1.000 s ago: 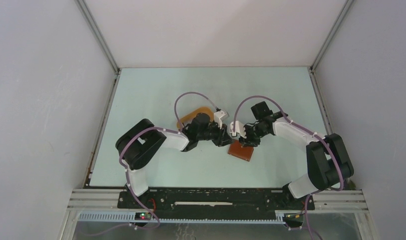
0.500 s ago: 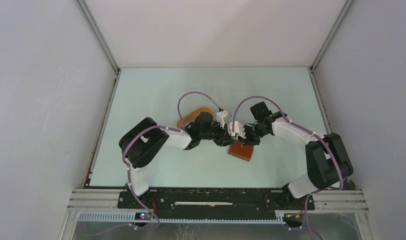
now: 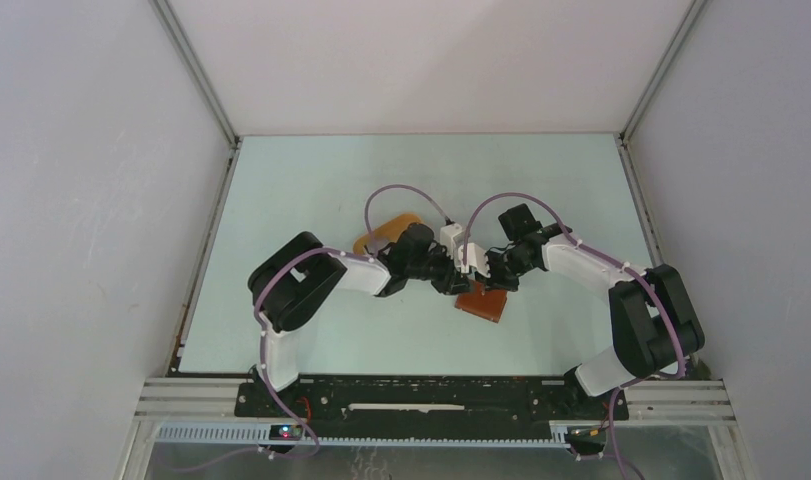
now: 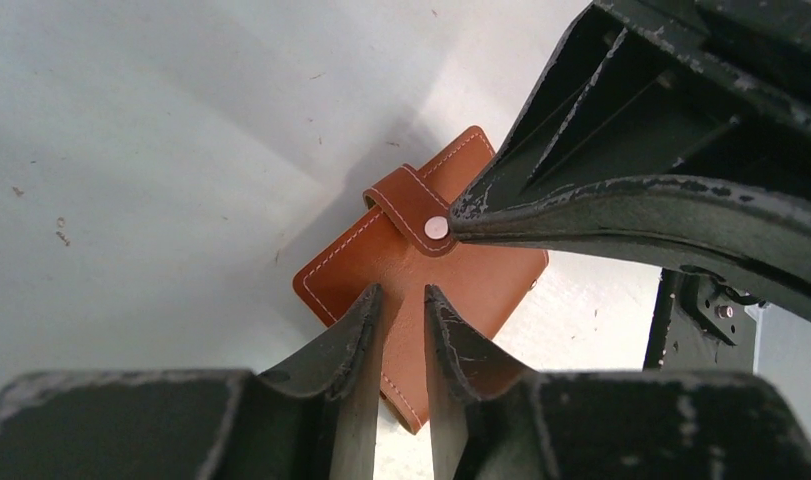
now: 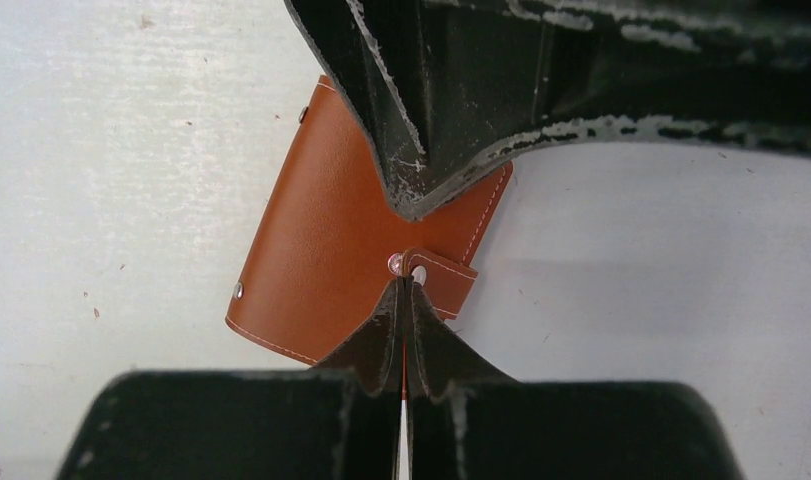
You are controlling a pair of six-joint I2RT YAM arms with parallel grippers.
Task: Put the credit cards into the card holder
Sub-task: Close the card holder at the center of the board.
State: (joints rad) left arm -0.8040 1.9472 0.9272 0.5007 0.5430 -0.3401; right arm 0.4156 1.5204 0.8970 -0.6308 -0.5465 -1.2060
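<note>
Finds the card holder (image 3: 484, 302) folded shut and flat on the tabletop (image 3: 311, 190), a little toward 4 o'clock from the middle, directly beneath both pincers. Shows the right pincer (image 5: 405, 285) fully closed, tips down at the strap (image 5: 446, 280) right beside the snap (image 4: 436, 227); cannot tell pinched from merely pressed. Shows the left pincer (image 4: 403, 292) slightly parted, with nothing visible between the fingers, hanging just over the leather on the side opposite the strap. In the left wrist view, places the snap at about 1 o'clock from that pincer, with the strap running roughly 10 to 4 o'clock over the holder's edge. Puts the right arm nearer the fastening, so judges the unsnapping as its job and the pinning of the body as the left's. Spots no credit cards anywhere, only part of an orange tray (image 3: 389, 228) at 10 o'clock from the holder, behind the left arm. Counts the task as barely begun, with the holder not yet opened.
</note>
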